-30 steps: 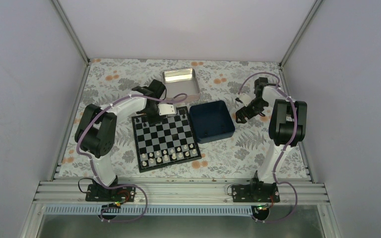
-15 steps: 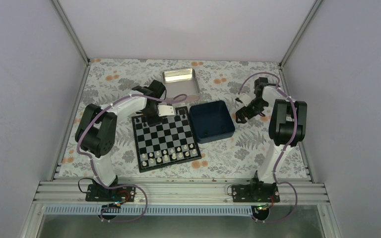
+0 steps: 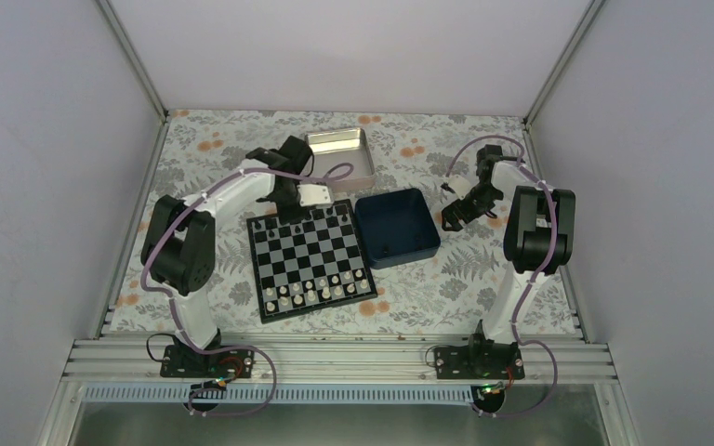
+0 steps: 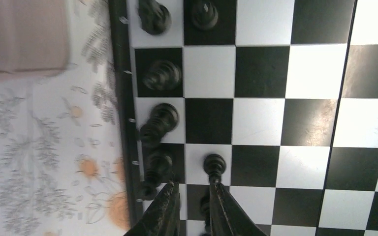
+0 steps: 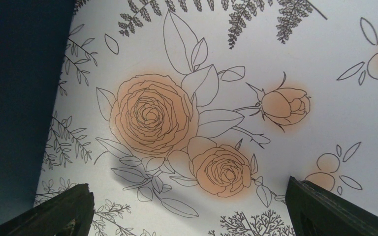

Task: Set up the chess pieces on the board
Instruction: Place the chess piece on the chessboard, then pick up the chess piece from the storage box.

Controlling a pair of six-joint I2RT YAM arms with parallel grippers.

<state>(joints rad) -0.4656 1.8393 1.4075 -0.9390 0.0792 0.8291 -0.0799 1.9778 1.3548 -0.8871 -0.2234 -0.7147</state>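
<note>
The board (image 3: 309, 260) lies mid-table, with black chess pieces (image 3: 299, 219) along its far rows and cream ones on the near rows. In the left wrist view, black pieces (image 4: 162, 74) line the board's (image 4: 261, 123) left edge file, and a pawn (image 4: 215, 164) stands one square in. My left gripper (image 4: 194, 189) hovers over that edge, at the board's far side (image 3: 312, 197). Its jaws are a narrow gap apart and grip nothing; one black piece (image 4: 204, 207) shows low in the gap by the right finger. My right gripper (image 5: 187, 184) is wide open and empty over the flowered cloth (image 3: 453, 216).
A navy blue box (image 3: 396, 226) sits just right of the board, its wall at the left of the right wrist view (image 5: 15, 98). A shiny metal tin (image 3: 337, 155) stands behind the board, close to the left gripper. Enclosure walls ring the table.
My left gripper has risen a little over the board's far rows and its jaws have parted slightly. The right arm has not moved.
</note>
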